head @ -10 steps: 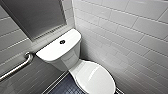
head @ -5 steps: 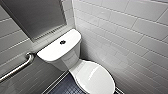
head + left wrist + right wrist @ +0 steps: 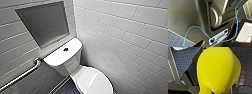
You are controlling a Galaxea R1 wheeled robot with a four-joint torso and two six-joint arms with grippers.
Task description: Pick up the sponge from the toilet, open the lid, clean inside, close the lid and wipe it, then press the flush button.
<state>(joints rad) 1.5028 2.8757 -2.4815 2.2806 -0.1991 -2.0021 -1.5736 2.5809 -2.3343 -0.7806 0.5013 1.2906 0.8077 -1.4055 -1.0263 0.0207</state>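
Measured from the tank [image 3: 63, 53], the lid [image 3: 93, 81] lies just in front of it and lower, down flat over the bowl. Whether it waits to be opened or was closed after cleaning cannot be told. The sponge [image 3: 218, 69] is neither on the tank nor on the lid; it hangs above the dark blue tiled floor [image 3: 184, 60], so the pick-up looks done. The right gripper [image 3: 209, 92] appears clamped on the sponge's pinched lower end, though the yellow bulk hides how narrow the jaws stand. The flush button [image 3: 65, 49] sits mid-top of the tank with nothing touching it — pressing it seems left to do.
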